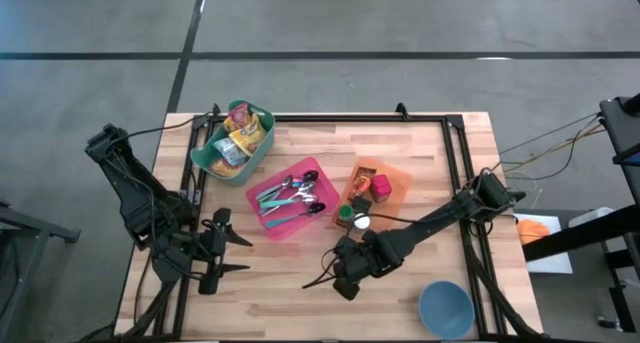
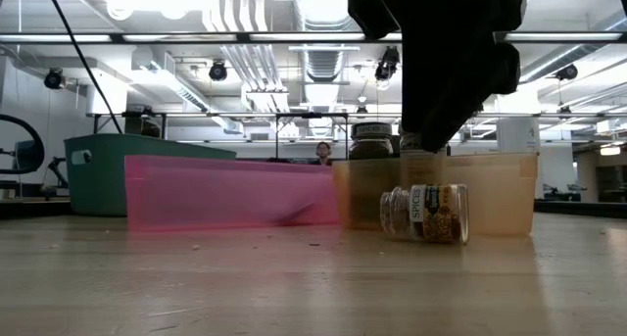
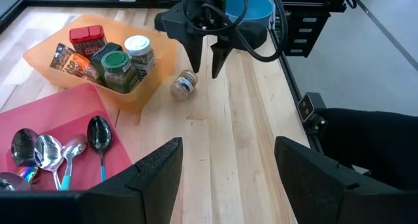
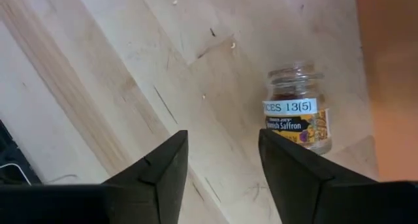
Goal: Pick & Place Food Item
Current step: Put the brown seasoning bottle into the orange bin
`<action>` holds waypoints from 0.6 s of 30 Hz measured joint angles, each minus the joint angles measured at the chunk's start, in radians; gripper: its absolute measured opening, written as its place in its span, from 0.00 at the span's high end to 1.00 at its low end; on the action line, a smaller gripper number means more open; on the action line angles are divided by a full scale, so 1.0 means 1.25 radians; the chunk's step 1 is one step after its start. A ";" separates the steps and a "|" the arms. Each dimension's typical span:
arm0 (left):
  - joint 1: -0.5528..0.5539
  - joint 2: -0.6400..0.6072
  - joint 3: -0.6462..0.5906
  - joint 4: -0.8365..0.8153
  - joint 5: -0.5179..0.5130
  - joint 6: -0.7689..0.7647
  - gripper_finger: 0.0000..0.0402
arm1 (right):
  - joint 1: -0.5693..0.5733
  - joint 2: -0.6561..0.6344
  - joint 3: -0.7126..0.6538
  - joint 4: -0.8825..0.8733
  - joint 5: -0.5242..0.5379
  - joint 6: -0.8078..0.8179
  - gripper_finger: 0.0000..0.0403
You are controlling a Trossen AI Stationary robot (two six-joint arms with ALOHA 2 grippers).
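A small glass spice jar (image 4: 297, 116) with a yellow label lies on its side on the wooden table, just outside the orange bin (image 3: 149, 87). It also shows in the left wrist view (image 3: 183, 84) and the low view (image 2: 426, 212). My right gripper (image 4: 222, 165) points down over the table beside the jar, open, with nothing between its fingers; the left wrist view shows the right gripper (image 3: 208, 66) standing apart from the jar. My left gripper (image 3: 227, 152) waits open at the table's left (image 1: 232, 253). The orange bin holds several spice jars.
A pink tray (image 1: 290, 198) with spoons lies left of the orange bin (image 1: 392, 183). A green bin (image 1: 235, 141) with snack packs stands at the far left. A blue bowl (image 1: 445, 308) sits near the front right corner. Bare wood lies between the two grippers.
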 joint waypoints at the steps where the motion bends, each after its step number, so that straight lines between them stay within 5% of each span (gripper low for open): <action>1: 0.000 0.000 0.000 0.000 0.000 0.000 0.39 | 0.000 0.000 0.000 0.000 0.000 0.000 0.53; 18: 0.000 0.000 0.000 0.000 0.000 0.000 0.39 | 0.004 0.067 0.000 -0.006 0.019 -0.123 0.52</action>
